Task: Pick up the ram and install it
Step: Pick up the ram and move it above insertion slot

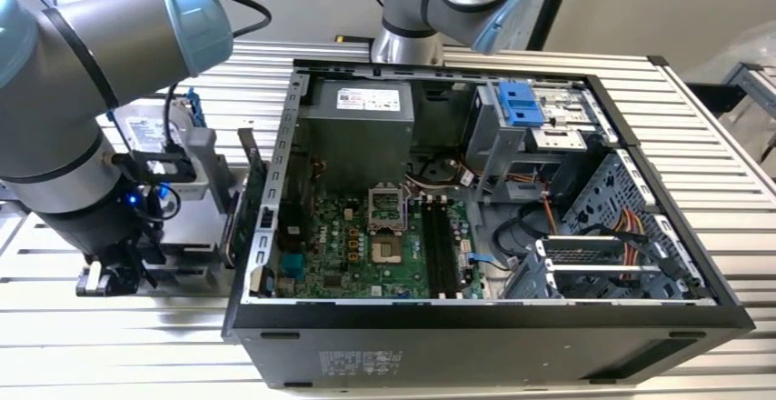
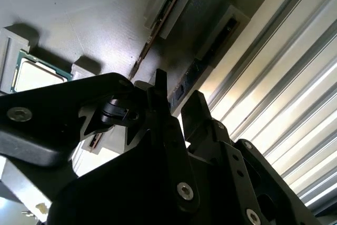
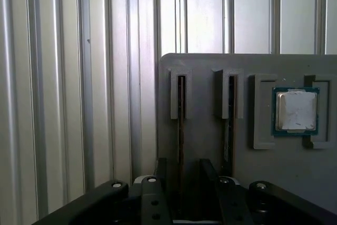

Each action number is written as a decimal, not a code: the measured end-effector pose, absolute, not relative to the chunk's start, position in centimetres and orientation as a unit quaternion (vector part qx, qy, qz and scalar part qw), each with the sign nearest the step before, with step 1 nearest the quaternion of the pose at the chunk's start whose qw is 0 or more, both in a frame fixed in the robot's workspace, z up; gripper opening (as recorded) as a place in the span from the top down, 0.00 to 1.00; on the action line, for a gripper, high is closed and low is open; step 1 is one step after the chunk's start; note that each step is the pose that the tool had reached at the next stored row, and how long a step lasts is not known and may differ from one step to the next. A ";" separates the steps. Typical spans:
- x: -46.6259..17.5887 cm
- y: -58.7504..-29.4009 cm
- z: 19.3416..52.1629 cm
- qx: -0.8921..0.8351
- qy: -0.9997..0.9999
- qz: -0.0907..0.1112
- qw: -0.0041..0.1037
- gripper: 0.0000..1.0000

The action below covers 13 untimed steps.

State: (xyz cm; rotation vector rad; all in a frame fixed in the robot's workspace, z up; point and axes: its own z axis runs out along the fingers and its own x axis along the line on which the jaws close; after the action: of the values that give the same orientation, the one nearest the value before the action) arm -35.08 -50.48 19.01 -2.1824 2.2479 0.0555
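First wrist view shows the jaws parted, seemingly astride the ram (image 3: pixel 180 109) in its grey holder (image 3: pixel 210 61), processor (image 3: pixel 296 110) nearby.

Found the computer case (image 1: pixel 485 345) at the exterior view's centre and lower right, on the slatted table (image 1: pixel 73 364), motherboard (image 1: pixel 363 245) inside. Found the holder block (image 1: pixel 194 236) just beside the case on the exterior view's left, gripper (image 1: pixel 107 277) by it at lower left. In the first wrist view, found the ram (image 3: pixel 180 109) slotted in the block, fingers (image 3: pixel 160 168) either side, a second stick (image 3: pixel 229 114) between it and the processor chip (image 3: pixel 296 110).
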 end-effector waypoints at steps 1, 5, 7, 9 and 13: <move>-35.1 -50.5 19.0 -0.696 0.717 0.018 0.005 0.00; -35.1 -50.5 19.0 -0.696 0.717 0.019 0.006 0.00; -35.1 -50.5 19.0 -0.696 0.717 0.019 0.006 0.00; -35.1 -50.5 19.0 -0.696 0.717 0.019 0.006 1.00; -35.1 -50.5 19.0 -0.696 0.717 0.019 0.006 1.00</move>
State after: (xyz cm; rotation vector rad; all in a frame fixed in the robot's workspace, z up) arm -35.07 -50.50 19.00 -2.1798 2.2453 0.0609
